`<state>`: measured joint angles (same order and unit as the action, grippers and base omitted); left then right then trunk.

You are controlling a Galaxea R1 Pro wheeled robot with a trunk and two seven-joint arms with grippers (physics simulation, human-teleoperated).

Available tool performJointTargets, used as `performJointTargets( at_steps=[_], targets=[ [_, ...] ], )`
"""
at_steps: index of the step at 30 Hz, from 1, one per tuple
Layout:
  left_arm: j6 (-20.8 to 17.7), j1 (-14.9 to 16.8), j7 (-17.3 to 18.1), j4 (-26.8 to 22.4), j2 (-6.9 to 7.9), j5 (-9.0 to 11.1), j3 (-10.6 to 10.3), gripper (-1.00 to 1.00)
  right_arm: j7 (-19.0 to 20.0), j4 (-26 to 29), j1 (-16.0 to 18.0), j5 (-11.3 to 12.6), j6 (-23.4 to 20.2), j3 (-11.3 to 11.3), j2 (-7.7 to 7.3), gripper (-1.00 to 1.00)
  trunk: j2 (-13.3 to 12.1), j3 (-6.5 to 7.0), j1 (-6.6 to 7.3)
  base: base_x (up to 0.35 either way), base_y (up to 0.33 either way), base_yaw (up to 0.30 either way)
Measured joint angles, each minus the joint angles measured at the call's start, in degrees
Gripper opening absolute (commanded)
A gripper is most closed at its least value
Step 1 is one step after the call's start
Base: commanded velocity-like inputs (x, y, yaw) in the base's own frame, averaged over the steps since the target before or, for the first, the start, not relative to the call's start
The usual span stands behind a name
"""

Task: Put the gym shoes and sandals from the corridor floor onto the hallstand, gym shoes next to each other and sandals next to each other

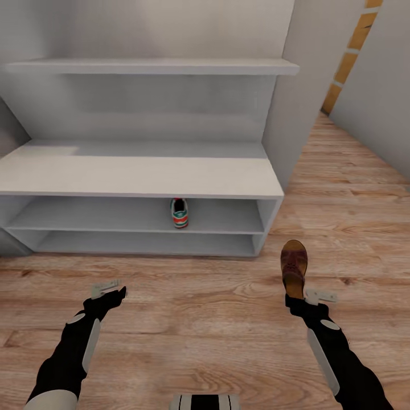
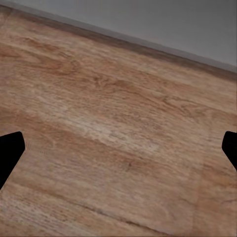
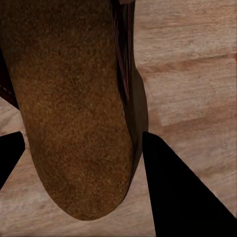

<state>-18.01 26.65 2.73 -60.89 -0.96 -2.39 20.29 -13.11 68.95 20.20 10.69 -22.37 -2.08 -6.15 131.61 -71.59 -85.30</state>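
**Right gripper clamped on a sandal in front of the hallstand**

In the head view the right gripper [image 1: 296, 297] sits at about 4 o'clock from the picture's middle, closed around the heel end of a reddish-brown sandal [image 1: 294, 266]. The sandal points away from the robot toward 12 o'clock, toe forward, above the corridor floor [image 1: 199, 319]. In the right wrist view its tan footbed [image 3: 74, 113] lies between the two dark fingers [image 3: 173, 197], which press at either side.

The left gripper [image 1: 114, 293], at about 8 o'clock, holds nothing; in the left wrist view its fingertips [image 2: 10, 153] stand wide apart over bare planks.

The hallstand [image 1: 142, 176] fills the 12 o'clock region. One gym shoe [image 1: 179, 213] rests on its upper open shelf, heel facing the robot, at roughly 10 o'clock from the held sandal and well apart from it.
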Motion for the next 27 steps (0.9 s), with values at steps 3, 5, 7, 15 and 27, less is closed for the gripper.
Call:
performJointTargets(
  at_steps=[3, 5, 7, 15, 27],
  targets=[
    [-0.1, 0.0, 0.0, -0.1, 0.0, 0.0, 0.1, 1.0, 0.1, -0.1, 0.0, 0.1, 0.4, -0.2, -0.04, -1.0, 0.0, 0.0, 0.0, 0.001, 0.344, 0.0],
    [-0.2, 0.0, 0.0, -0.1, 0.0, 0.0, 0.0, 1.0, 0.2, -0.2, 0.0, 0.4, 1.1, -0.2, -0.05, -1.0, 0.0, 0.0, 0.0, 0.0, 0.348, 0.0],
    [-0.2, 0.0, 0.0, -0.1, 0.0, 0.0, -0.1, 1.0, 0.2, -0.2, 0.0, 0.5, 2.7, -0.2, -0.02, -1.0, 0.0, 0.0, 0.0, 0.0, 0.349, 0.0],
    [-0.2, 0.0, 0.1, -0.1, 0.0, 0.0, -0.2, 1.0, 0.1, -2.5, -0.1, 0.5, 21.1, -0.1, 0.0, -1.0, 0.0, 0.0, 0.0, 0.0, 0.35, 0.0],
    [-0.2, 0.0, 0.0, -0.2, -0.01, 0.0, -0.2, 1.0, 0.1, -9.3, -0.2, 0.0, 23.8, 1.9, 0.43, -1.0, 0.0, 0.0, 0.0, 0.0, 0.35, 0.0]
  ],
)
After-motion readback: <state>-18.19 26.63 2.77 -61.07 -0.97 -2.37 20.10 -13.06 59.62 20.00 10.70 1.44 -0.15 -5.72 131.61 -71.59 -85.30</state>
